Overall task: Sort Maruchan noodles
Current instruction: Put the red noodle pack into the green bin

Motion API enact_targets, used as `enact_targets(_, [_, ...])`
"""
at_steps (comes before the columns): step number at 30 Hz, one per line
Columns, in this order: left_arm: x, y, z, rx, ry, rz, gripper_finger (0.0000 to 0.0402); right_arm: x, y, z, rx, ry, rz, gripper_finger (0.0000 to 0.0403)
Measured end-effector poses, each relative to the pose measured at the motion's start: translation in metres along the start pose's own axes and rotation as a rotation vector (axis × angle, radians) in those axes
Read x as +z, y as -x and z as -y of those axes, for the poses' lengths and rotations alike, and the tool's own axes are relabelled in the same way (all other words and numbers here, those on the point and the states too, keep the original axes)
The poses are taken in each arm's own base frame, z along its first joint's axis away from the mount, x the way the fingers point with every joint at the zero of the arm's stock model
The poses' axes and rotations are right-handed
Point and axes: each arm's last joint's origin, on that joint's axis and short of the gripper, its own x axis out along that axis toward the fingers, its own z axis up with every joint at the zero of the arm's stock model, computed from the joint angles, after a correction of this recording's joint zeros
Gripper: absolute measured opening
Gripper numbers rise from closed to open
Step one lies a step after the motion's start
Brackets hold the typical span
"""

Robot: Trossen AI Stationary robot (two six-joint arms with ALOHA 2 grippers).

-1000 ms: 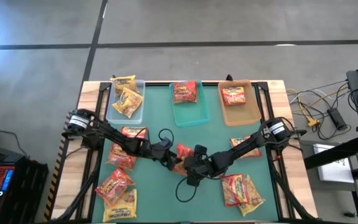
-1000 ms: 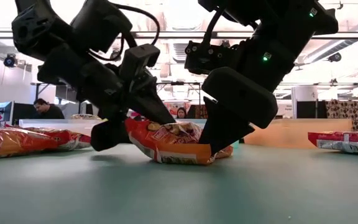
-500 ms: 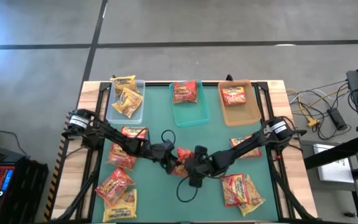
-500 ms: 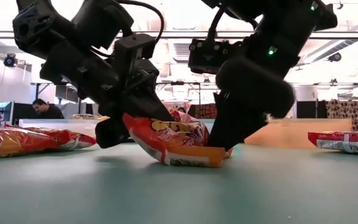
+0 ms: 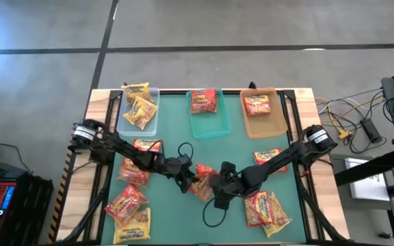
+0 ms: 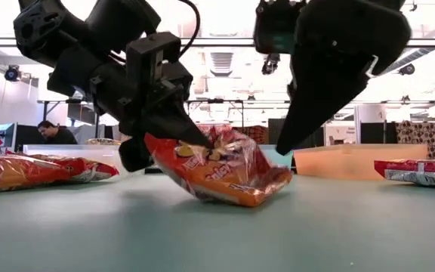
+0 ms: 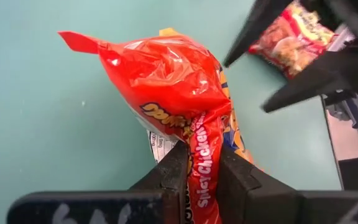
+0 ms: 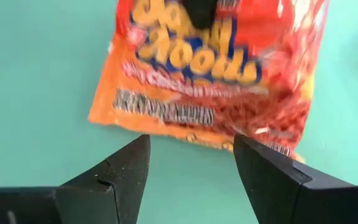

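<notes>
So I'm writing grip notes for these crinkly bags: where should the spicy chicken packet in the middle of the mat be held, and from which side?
By an end seam, from the side. The spicy chicken packet is flat and crinkly, and the left hand already pinches one edge, tilting the packet with its far end on the mat. The right hand stands open just off it.

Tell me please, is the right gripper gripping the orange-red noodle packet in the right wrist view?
No, the right gripper stands open and apart from the orange-red noodle packet, with bare mat between its fingers.
</notes>
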Motion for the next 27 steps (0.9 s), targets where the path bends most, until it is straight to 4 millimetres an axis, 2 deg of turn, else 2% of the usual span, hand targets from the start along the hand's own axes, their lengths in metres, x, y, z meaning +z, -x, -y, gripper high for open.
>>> enact_targets(8, [0.029, 0.023, 0.005, 0.007, -0.107, 0.063, 0.0037, -0.006, 0.001, 0.002, 0.013, -0.086, -0.088, 0.0224])
enact_targets(15, [0.065, 0.05, -0.005, 0.088, -0.227, 0.185, 0.0037, -0.01, 0.003, -0.003, 0.097, -0.092, -0.155, 0.0224])
enact_targets(20, [0.097, 0.069, -0.025, 0.186, -0.34, 0.296, 0.0037, -0.01, 0.003, -0.003, 0.102, -0.093, -0.159, 0.0224])
enact_targets(27, [0.137, 0.088, -0.064, 0.362, -0.43, 0.446, 0.0036, -0.01, 0.003, -0.003, 0.102, -0.09, -0.159, 0.0224])
